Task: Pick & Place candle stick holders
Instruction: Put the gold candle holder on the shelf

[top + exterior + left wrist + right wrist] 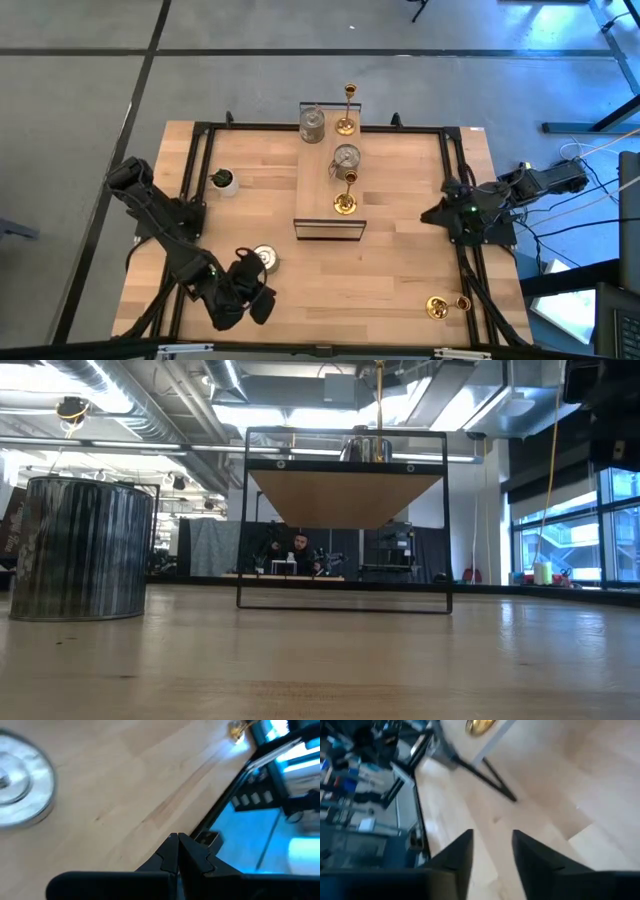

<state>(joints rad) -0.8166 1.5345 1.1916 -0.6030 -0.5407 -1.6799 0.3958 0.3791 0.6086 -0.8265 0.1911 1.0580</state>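
Note:
A squat silver holder (265, 258) stands on the table at the near left; it also shows in the left wrist view (22, 782) and the low view (80, 550). A gold candlestick (445, 306) lies on its side at the near right and shows in the left wrist view (239, 729). Two gold candlesticks (345, 195) (347, 110) and two silver holders (346, 157) (312, 123) stand on a raised shelf (320, 200). My left gripper (178, 851) is shut and empty, just near of the silver holder (262, 300). My right gripper (492, 855) is open and empty at the table's right (428, 215).
The shelf's black frame (345, 520) stands mid-table, with a leg showing in the right wrist view (495, 782). A small white pot with a green plant (223, 181) stands at the far left. A black rail (465, 270) runs around the table top. Bare wood lies between the shelf and the near edge.

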